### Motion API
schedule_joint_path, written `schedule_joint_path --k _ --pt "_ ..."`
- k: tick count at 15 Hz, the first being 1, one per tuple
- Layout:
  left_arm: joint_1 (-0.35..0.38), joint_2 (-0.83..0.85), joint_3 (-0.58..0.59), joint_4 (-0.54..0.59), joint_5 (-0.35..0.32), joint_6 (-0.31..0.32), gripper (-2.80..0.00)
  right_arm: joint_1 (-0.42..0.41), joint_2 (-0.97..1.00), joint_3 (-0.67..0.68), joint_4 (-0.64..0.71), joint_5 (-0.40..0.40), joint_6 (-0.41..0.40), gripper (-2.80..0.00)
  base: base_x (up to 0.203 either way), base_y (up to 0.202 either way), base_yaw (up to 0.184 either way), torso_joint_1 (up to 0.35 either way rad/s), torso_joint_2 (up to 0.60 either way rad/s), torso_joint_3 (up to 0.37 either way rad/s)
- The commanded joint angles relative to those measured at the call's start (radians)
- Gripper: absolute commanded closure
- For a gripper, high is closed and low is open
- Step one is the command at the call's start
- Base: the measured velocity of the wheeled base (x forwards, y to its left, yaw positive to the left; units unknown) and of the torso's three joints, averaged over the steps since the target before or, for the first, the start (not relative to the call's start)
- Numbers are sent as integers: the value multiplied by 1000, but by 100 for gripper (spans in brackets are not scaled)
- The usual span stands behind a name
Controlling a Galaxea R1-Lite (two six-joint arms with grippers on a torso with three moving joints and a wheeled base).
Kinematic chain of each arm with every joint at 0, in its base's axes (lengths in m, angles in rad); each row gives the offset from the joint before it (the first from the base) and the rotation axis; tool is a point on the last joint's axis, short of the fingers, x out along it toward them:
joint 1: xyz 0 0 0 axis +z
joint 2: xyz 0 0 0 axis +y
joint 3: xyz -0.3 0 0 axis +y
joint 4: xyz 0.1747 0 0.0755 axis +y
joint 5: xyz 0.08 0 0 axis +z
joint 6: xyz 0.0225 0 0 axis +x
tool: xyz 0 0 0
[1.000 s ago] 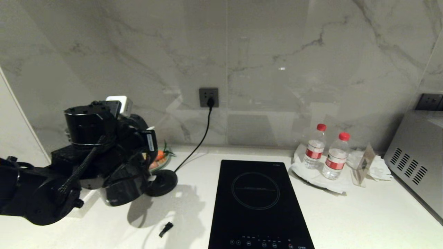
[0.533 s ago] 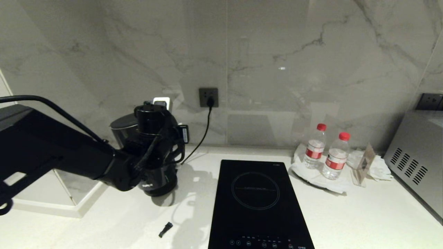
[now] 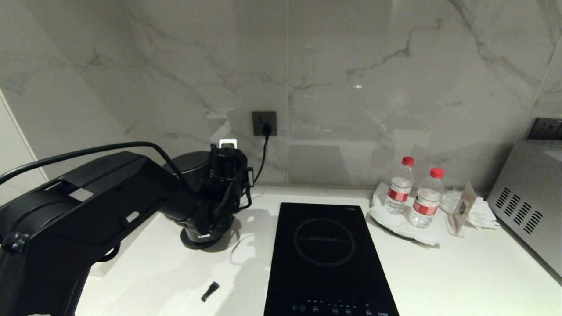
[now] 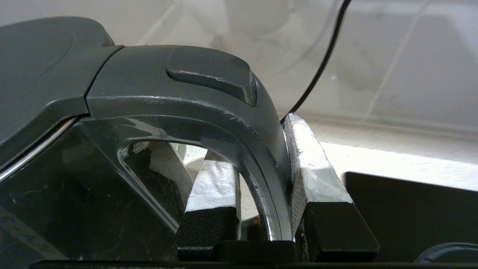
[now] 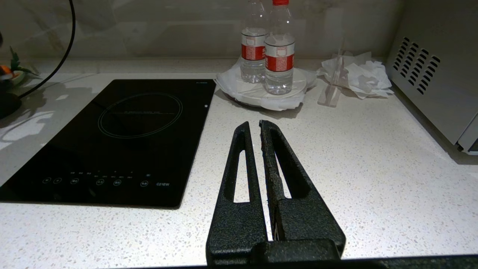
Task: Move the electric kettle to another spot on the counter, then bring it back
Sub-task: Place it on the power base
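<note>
White speckled counter (image 3: 439,272) runs under a marble back wall; black cooktop (image 3: 327,259) sits inset at its front middle. Steel appliance (image 3: 524,206) at the counter's right edge. My left arm (image 3: 96,210) reaches in from the counter's left edge toward the back. Kettle (image 3: 193,164) is held at the back left of the counter, just left of the cooktop, just over its round base (image 3: 199,241), near the wall. My left gripper (image 4: 261,183) is clamped on the kettle's handle (image 4: 209,101): one taped finger (image 4: 216,183) inside the loop, the other on the outside, both pressed against it. A cord (image 3: 262,153) runs from the wall socket (image 3: 264,123) down behind the kettle. Two bottles (image 3: 415,193) with red caps stand on a white plate (image 3: 395,224) at the back right of the counter, crumpled paper (image 3: 476,213) just beside them. A small dark bit (image 3: 210,291) lies near the counter's front edge, left of the cooktop. My right gripper (image 5: 254,129) hangs over the counter right of the cooktop, fingers nearly together, nothing between them.
</note>
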Motion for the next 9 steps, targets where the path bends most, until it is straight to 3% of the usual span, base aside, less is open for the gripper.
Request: schedule_joint_path --k 1,9 --pt "4 52 -18 -3 7 0 0 0 1 0 0 0 -1 0 0 0 0 0 0 0" --pt "19 159 -113 1 26 15 0 0 1 0 0 0 -1 0 0 0 0 0 0 0"
